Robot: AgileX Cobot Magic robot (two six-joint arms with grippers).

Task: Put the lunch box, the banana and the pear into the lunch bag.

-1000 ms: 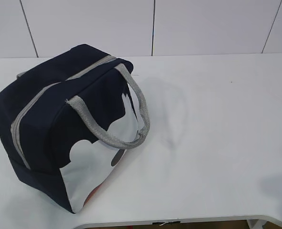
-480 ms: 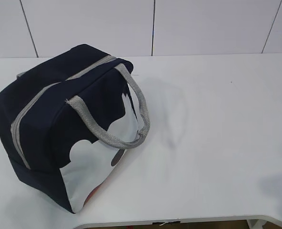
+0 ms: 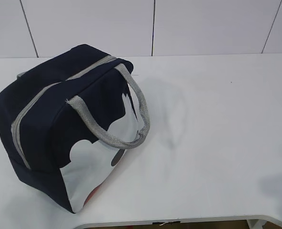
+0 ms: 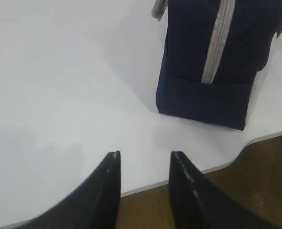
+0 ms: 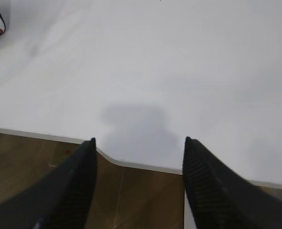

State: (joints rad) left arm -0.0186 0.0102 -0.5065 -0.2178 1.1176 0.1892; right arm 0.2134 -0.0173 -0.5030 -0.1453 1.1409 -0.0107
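The navy lunch bag (image 3: 65,124) stands on the left of the white table (image 3: 217,143), its grey zipper (image 3: 36,100) running along the top and a grey handle (image 3: 131,119) drooping over the white side panel. The left wrist view catches one end of the lunch bag (image 4: 212,62) ahead and to the right. My left gripper (image 4: 145,155) hovers over the table's near edge, open and empty. Further right along that edge, my right gripper (image 5: 139,140) is wider open and empty. Lunch box, banana and pear are out of view. Neither gripper appears in the exterior view.
The table's front edge has a curved cutout (image 5: 112,160) under the right gripper, with brown floor (image 5: 131,200) below. A white panelled wall (image 3: 155,26) rises behind the table.
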